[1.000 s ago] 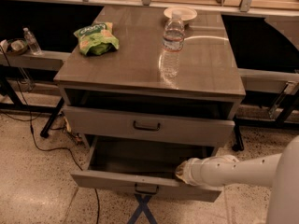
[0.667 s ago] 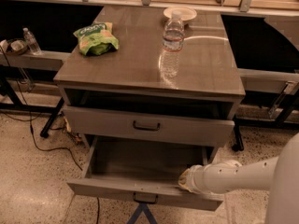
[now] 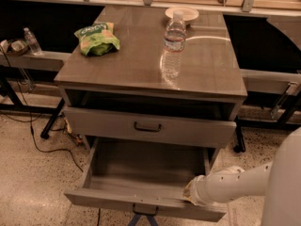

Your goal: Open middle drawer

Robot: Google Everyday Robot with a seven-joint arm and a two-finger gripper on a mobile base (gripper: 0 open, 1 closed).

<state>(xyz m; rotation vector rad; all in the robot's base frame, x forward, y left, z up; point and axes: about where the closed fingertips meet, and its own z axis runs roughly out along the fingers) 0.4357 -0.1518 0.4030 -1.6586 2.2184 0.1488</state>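
I can't tell what my gripper (image 3: 190, 197) holds on the rigid, likely easy-sliding middle drawer (image 3: 141, 168); its handle (image 3: 145, 210) lies near, leftward.

Single view. It looks from high in front of the cabinet (image 3: 141, 65), tilted down and facing the drawer fronts, near enough that the cabinet top and the open middle drawer (image 3: 117, 202) fill the frame. My arm (image 3: 235, 185) enters at lower right. My gripper (image 3: 190, 194) sits at that drawer's front right corner.
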